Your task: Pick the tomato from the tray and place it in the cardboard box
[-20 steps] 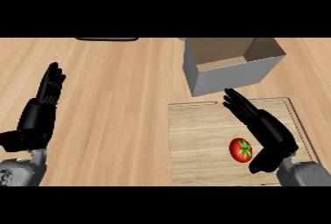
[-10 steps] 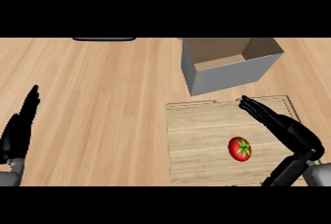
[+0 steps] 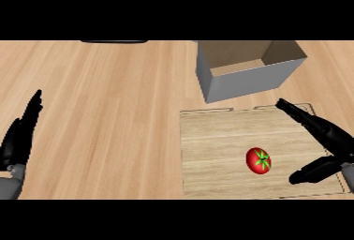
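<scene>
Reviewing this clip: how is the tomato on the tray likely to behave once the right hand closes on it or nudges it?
The tomato looks round and glossy, so a sideways nudge would probably roll it across the flat tray. Its smooth skin may slip between fingers. The right robot hand, open beside it, would likely need to curl round it.

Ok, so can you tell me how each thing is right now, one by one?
tomato: lying on the tray, not held
tray: flat on the counter
cardboard box: upright, top open
right hand: open, fingers straight, beside the tomato
left hand: open, resting at the left edge
</scene>
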`<act>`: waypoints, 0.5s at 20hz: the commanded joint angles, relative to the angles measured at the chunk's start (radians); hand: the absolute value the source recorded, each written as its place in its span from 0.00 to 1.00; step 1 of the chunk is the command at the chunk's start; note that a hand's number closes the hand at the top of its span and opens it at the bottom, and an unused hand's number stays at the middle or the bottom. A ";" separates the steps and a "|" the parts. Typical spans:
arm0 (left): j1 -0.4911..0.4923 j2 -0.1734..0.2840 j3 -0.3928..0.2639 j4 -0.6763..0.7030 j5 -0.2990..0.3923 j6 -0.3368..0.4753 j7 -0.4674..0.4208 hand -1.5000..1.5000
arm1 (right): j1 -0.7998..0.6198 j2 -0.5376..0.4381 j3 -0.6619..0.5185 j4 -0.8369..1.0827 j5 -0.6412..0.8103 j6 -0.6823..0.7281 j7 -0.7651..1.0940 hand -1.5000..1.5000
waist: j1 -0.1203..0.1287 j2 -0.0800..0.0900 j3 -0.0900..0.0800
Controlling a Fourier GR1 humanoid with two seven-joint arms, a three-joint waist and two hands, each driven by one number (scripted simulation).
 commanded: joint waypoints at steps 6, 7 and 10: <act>-0.058 -0.015 -0.014 0.016 -0.022 -0.015 0.050 0.50 | -0.205 -0.136 0.167 0.116 0.308 0.006 -0.208 0.00 | 0.005 -0.003 -0.004; -0.079 -0.006 -0.001 0.051 -0.024 -0.028 0.039 0.50 | -0.220 -0.149 0.183 0.124 0.324 0.015 -0.208 0.00 | -0.004 -0.004 -0.005; -0.040 0.008 0.021 0.007 -0.016 -0.030 0.042 0.50 | -0.234 -0.156 0.253 0.143 0.434 -0.054 -0.202 0.00 | -0.004 -0.009 -0.005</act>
